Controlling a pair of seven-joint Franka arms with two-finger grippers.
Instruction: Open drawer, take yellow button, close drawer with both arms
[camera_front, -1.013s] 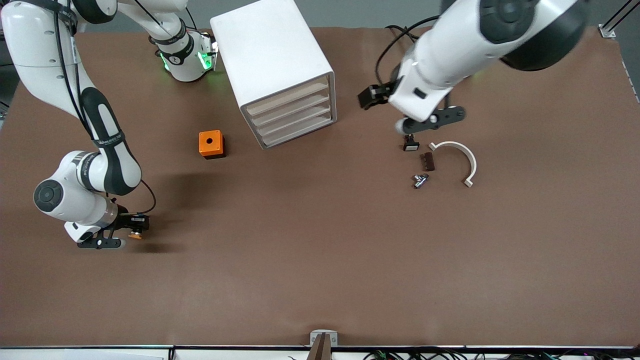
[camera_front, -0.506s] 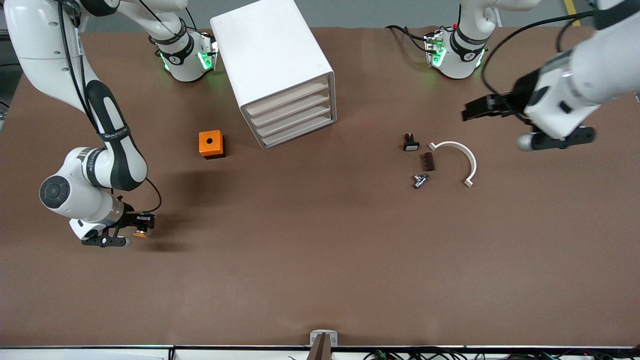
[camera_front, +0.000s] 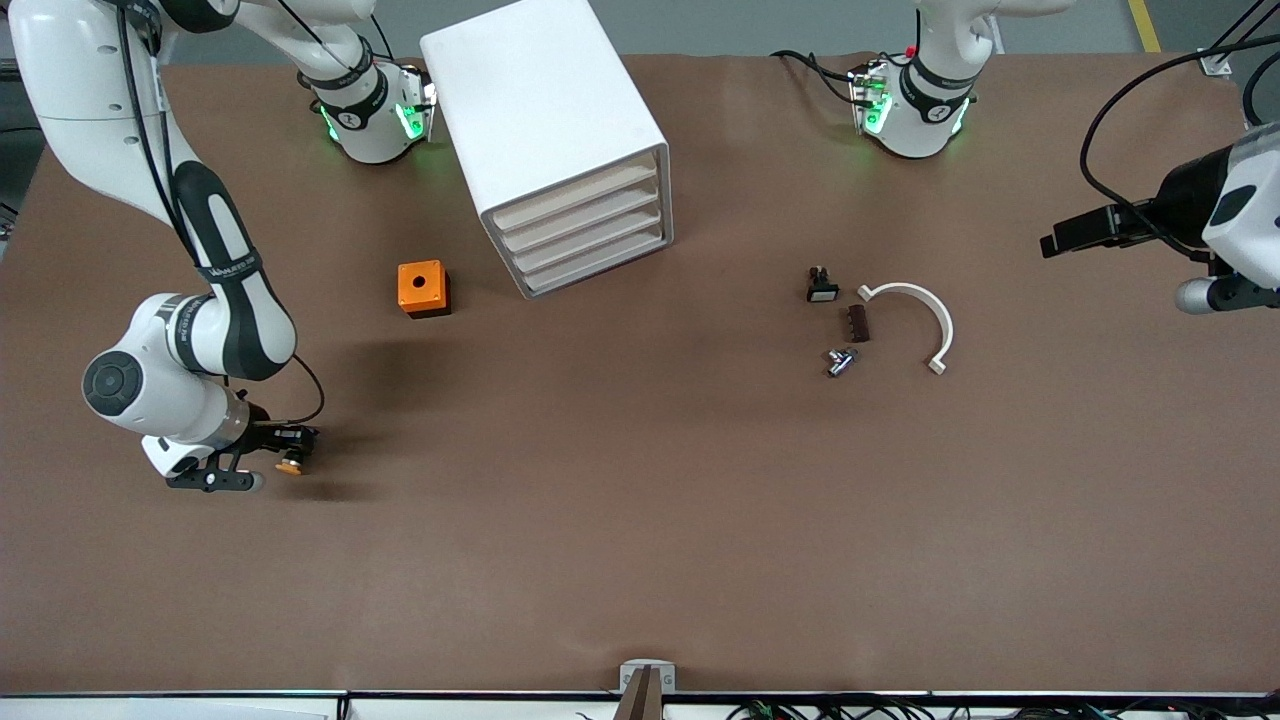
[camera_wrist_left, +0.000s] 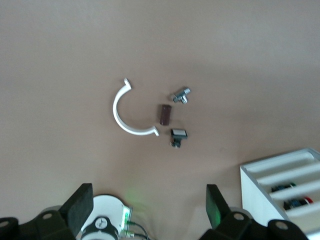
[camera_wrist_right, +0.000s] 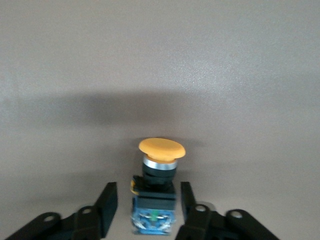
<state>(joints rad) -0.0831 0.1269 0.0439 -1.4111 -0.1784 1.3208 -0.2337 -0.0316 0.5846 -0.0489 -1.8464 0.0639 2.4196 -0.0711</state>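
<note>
The button, with an orange cap, a black body and a blue rear block, rests on the brown table near the right arm's end. My right gripper is low around it and open, with a gap between each finger and the button; it also shows in the front view. The drawer, uppermost of four in the white cabinet, sits flush and shut. My left gripper is open and empty, up in the air at the left arm's end of the table.
An orange cube with a hole lies beside the cabinet, toward the right arm's end. Toward the left arm's end lie a black-and-white switch, a brown block, a metal piece and a white curved clamp.
My right gripper has opened and let go of the button, which now rests on the table. The left arm has swung away from the small parts to the left arm's end of the table.
</note>
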